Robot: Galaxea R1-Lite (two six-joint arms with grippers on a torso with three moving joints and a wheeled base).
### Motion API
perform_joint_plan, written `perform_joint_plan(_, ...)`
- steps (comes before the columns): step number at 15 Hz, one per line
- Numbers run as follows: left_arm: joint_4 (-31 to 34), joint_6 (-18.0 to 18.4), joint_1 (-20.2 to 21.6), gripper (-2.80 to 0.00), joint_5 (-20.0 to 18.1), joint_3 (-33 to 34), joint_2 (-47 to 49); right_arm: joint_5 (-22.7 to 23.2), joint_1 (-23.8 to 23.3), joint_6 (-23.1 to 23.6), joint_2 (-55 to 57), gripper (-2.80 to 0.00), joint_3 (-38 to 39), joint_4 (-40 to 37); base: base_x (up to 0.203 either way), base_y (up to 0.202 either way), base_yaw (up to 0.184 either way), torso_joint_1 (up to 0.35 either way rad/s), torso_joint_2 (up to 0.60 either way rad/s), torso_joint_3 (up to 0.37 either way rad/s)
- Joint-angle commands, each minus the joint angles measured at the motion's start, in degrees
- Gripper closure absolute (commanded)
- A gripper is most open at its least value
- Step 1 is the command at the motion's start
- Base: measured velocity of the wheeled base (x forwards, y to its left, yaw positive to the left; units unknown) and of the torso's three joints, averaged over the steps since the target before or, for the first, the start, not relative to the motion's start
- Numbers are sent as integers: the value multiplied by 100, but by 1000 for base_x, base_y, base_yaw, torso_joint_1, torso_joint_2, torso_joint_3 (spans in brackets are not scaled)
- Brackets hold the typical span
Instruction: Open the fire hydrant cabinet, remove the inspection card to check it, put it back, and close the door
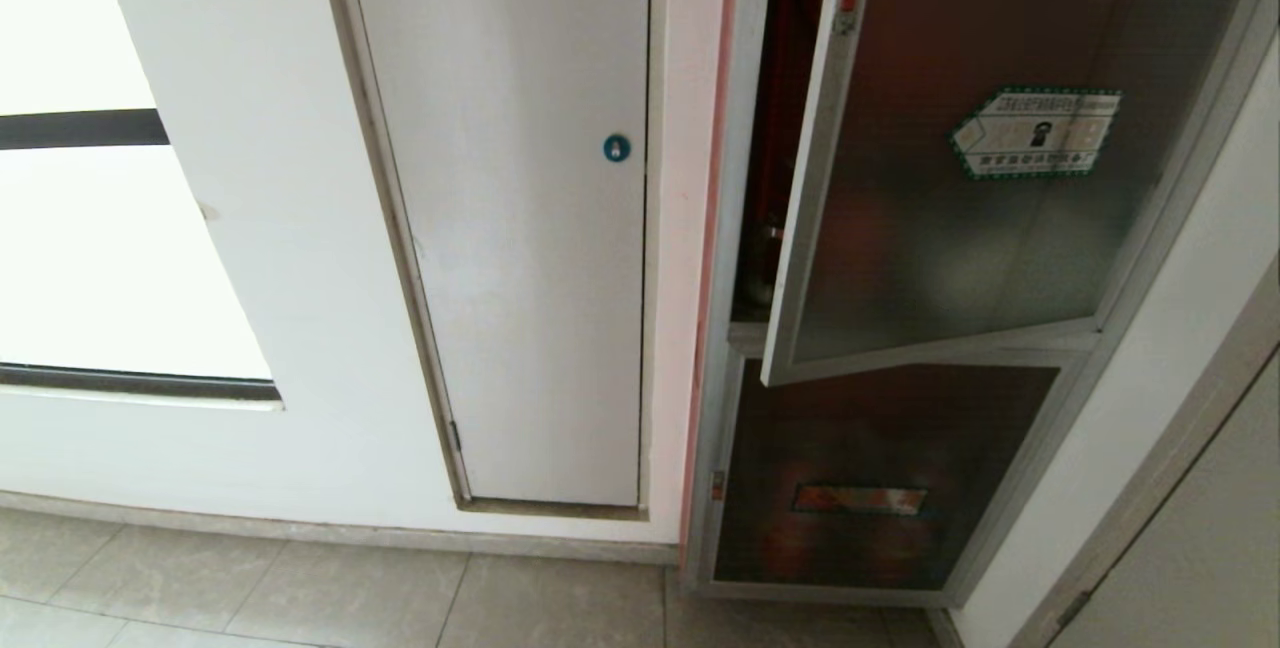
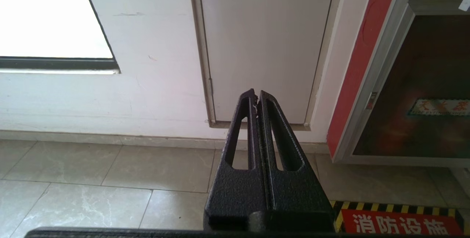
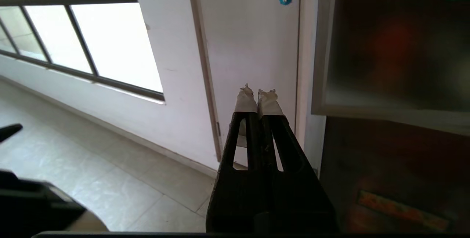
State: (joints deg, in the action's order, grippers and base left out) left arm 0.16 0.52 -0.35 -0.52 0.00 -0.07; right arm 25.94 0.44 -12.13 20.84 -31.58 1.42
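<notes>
Door (image 1: 960, 178) ajar beside white panel (image 1: 520, 228); both grippers' jaws closed, empty.

One fire hydrant cabinet (image 1: 752, 128), one door (image 1: 960, 178), one white panel (image 1: 520, 228), two claws: left claw (image 2: 256, 96), right claw (image 3: 257, 93).

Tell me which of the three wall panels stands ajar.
The door, the upper dark glass one with the hexagonal sticker; the white panel and lower glass panel sit flush.

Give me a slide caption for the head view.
Fire hydrant cabinet with its glass door ajar beside a white panel.
</notes>
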Motion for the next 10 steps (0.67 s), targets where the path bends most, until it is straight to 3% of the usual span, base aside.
perform_joint_plan(1, 2, 0, 0, 0, 0, 0, 7, -63, 0, 8, -939, 0, 371, -72, 0, 0, 0, 0, 0, 0)
perform_joint_plan(6, 2, 0, 0, 0, 0, 0, 7, -1065, -5, 68, -1999, 0, 1626, -100, 0, 0, 0, 0, 0, 0)
perform_joint_plan(10, 2, 0, 0, 0, 0, 0, 3, -1844, -9, 720, -2083, 0, 2549, -46, 0, 0, 0, 0, 0, 0)
